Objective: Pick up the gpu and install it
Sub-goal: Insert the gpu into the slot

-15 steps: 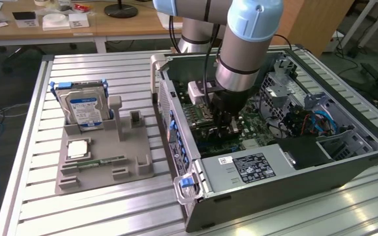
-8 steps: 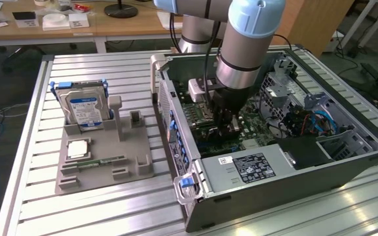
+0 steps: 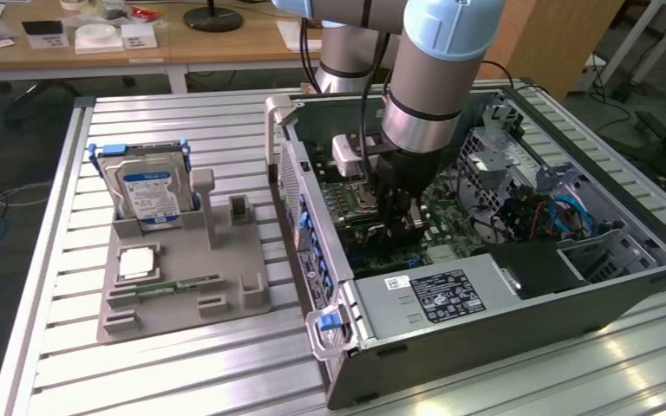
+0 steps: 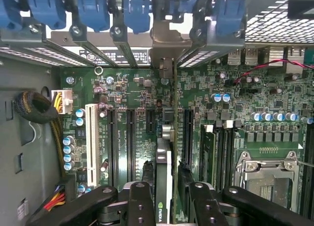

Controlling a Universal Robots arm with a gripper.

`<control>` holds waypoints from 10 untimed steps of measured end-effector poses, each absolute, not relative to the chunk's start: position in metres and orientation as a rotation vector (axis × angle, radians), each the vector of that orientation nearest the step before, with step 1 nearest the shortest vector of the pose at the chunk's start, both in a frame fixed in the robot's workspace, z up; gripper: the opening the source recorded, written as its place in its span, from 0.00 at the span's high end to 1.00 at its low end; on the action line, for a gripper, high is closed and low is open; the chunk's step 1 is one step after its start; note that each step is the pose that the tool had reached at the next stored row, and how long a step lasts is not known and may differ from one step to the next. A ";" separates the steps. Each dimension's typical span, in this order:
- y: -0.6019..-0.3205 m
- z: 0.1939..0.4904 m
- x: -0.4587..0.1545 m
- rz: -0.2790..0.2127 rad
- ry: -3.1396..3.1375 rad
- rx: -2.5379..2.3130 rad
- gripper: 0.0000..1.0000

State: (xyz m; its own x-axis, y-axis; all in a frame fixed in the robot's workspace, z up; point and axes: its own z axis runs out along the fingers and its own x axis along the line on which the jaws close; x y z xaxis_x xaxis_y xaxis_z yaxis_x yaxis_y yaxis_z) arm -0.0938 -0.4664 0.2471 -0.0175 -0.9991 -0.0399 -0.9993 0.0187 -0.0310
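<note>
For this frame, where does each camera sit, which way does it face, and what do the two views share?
Exterior view: off the arm and above, looking down at the open computer case and grey parts holder; the arm reaches into the case.
Wrist view: on the wrist, facing the motherboard; the tool grips the gpu edge-on.
Shared: the case interior, motherboard and tool.

Honestly not much to read here: just a small logo mark on the thin green card's black cooler (image 4: 163,186); the white labels' print is too small to make out.
</note>
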 end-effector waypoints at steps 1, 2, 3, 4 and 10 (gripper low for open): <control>-0.466 0.247 -0.094 0.009 2.206 -2.165 0.66; -0.466 0.247 -0.094 0.009 2.207 -2.165 0.66; -0.466 0.247 -0.094 0.009 2.208 -2.163 0.66; -0.466 0.247 -0.094 0.009 2.210 -2.161 0.66; -0.465 0.247 -0.094 0.008 2.220 -2.151 0.66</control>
